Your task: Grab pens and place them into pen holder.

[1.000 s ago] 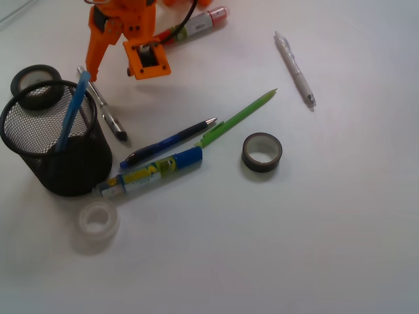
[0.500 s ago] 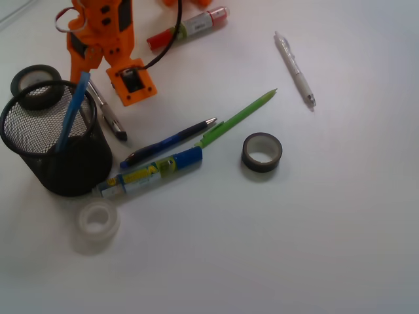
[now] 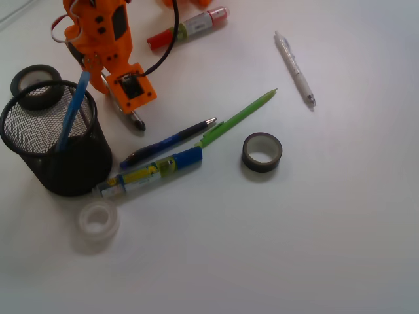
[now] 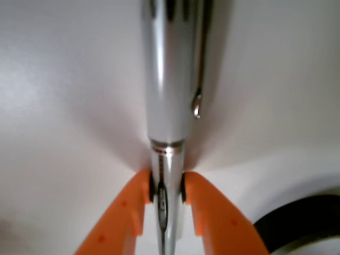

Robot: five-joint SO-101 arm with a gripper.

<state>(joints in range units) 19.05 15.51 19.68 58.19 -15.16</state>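
Gripper clamped on one silver-and-black pen; four pens loose (one in holder)

Fingers now around silver-and-black pen.

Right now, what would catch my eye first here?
The bright orange end effector at top left, its fingers pinching a silver-and-black pen on the white table. Just left stands a black mesh pen holder with a light blue pen inside.
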